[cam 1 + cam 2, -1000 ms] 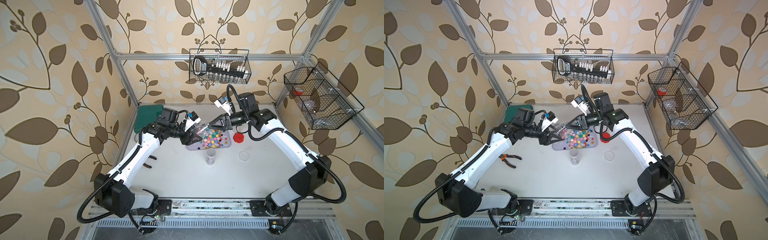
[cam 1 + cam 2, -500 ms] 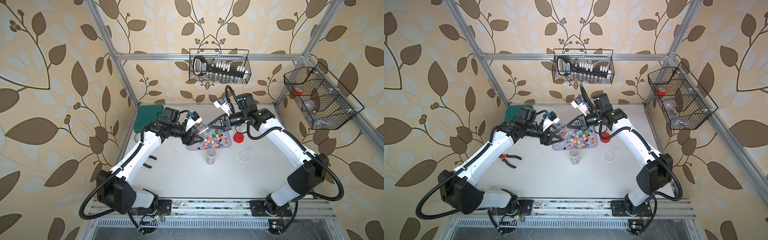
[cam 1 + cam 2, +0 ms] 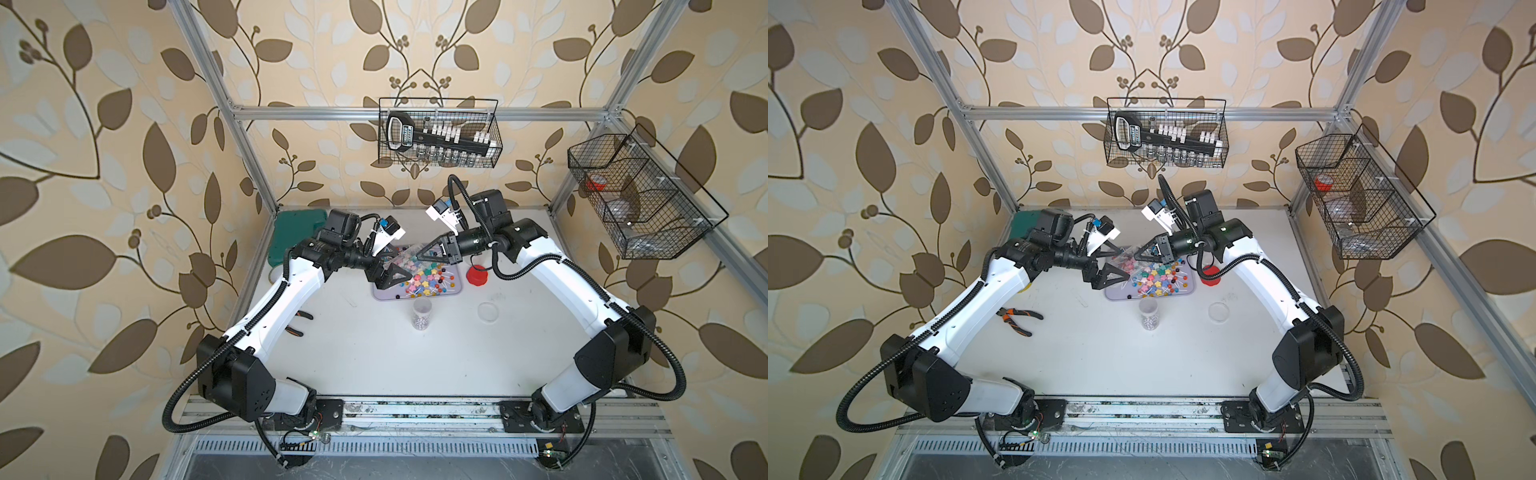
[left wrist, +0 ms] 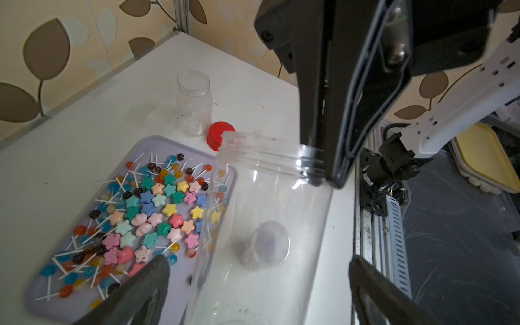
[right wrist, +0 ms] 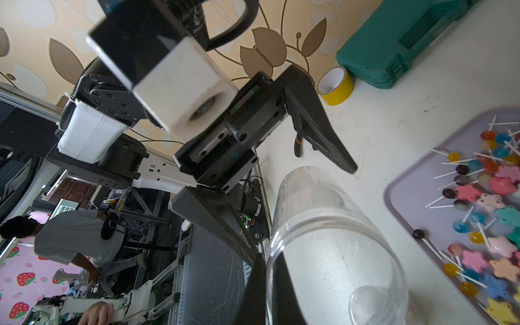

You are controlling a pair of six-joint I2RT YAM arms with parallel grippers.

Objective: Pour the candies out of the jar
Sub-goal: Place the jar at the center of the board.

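**Jar held over the tray.** In both top views the clear jar (image 3: 405, 255) is hard to make out. It lies nearly level between the two grippers, over the left part of the lavender tray (image 4: 168, 139), and only glints mark its wall. In the left wrist view the frame edge cuts off its base. A small jar of sprinkles (image 3: 422, 316) standing on the table shows only as a blur through it. The candies (image 4: 157, 213), stars and stick lollipops, lie heaped on the tray; in the top views the grippers partly cover them. No contents can be made out inside the held jar.

Both arms reach forward from the front rail with elbows outward, forearms converging, and wrists about level, facing each other. The right gripper (image 3: 419, 258) is clamped on the rim of the jar's threaded mouth. The left gripper (image 3: 1125, 264) stands spread wide around the jar's base end, its fingers (image 4: 149, 281) apart from the glass. A red lid (image 3: 477, 275) sits just beside the tray.
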